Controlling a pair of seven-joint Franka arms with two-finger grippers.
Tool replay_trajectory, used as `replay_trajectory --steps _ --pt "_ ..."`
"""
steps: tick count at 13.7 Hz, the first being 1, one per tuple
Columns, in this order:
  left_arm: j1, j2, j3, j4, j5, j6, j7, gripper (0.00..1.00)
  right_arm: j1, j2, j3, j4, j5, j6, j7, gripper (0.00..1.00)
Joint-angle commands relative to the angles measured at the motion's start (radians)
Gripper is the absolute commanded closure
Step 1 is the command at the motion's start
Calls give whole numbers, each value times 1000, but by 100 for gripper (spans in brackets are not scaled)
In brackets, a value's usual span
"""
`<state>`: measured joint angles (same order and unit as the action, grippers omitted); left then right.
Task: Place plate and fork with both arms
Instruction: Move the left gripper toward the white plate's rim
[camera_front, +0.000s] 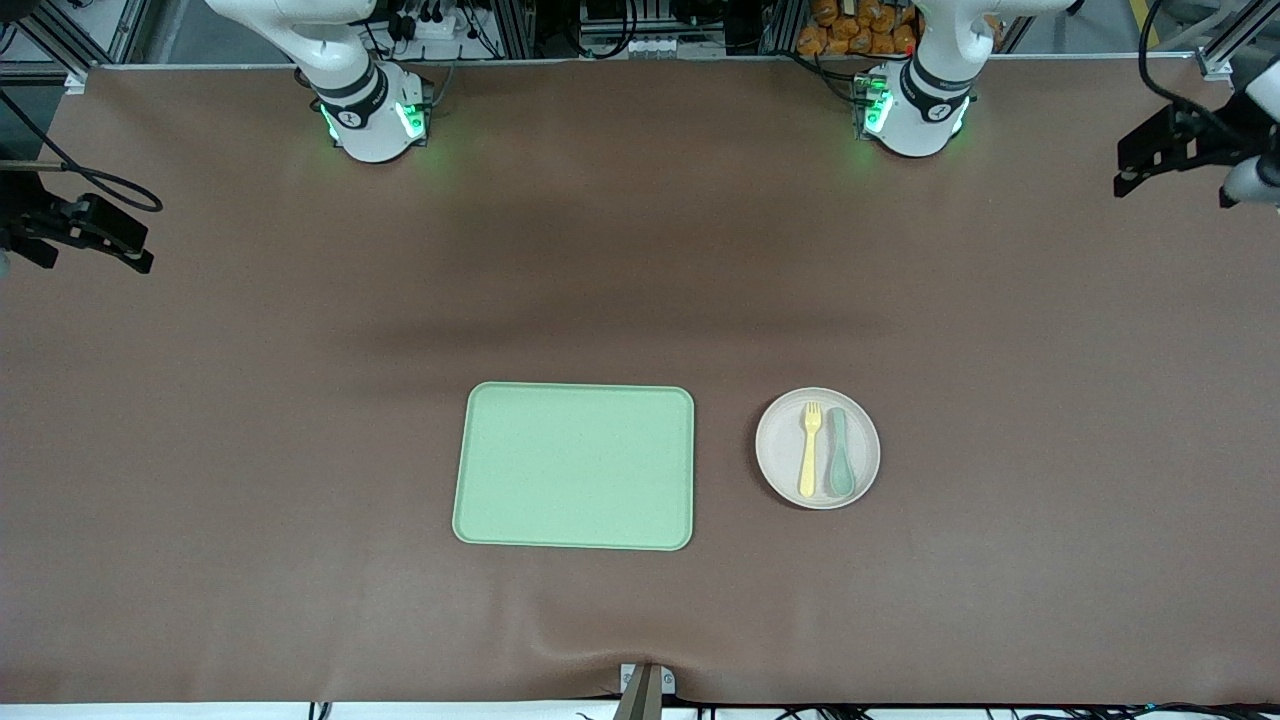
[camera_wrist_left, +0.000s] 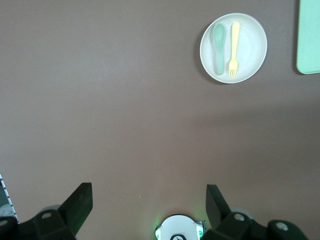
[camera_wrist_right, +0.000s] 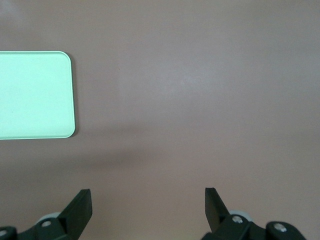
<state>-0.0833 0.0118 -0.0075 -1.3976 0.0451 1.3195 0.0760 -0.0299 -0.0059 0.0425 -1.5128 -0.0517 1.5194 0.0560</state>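
Note:
The pale plate lies on the brown table beside the green tray, toward the left arm's end. It also shows in the left wrist view. On it lie the yellow fork and a grey-green spoon, side by side. My left gripper is open and empty, high over the table near its own green-lit base. My right gripper is open and empty, high over bare table, with a corner of the tray in its view.
A rectangular light green tray lies near the table's middle, with nothing on it; its edge shows in the left wrist view. The arm bases stand along the table edge farthest from the front camera.

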Motion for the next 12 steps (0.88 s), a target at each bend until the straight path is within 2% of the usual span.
replay_trajectory --steps 1,2,4,9,12 --pt "7 104 -6 20 41 4 -7 0 2 7 -1 19 7 -12 -7 0" --pt "7 138 -3 20 44 27 -9 0 2 7 -1 19 7 -12 -7 0" --pt "5 142 -6 12 48 76 -5 0 2 7 -1 19 7 -12 -7 0" --pt "30 223 -6 9 24 96 -12 0 2 7 -1 19 7 -12 -5 0" --pt "28 324 -6 6 -80 159 -13 0 2 7 -1 19 7 -11 -5 0"
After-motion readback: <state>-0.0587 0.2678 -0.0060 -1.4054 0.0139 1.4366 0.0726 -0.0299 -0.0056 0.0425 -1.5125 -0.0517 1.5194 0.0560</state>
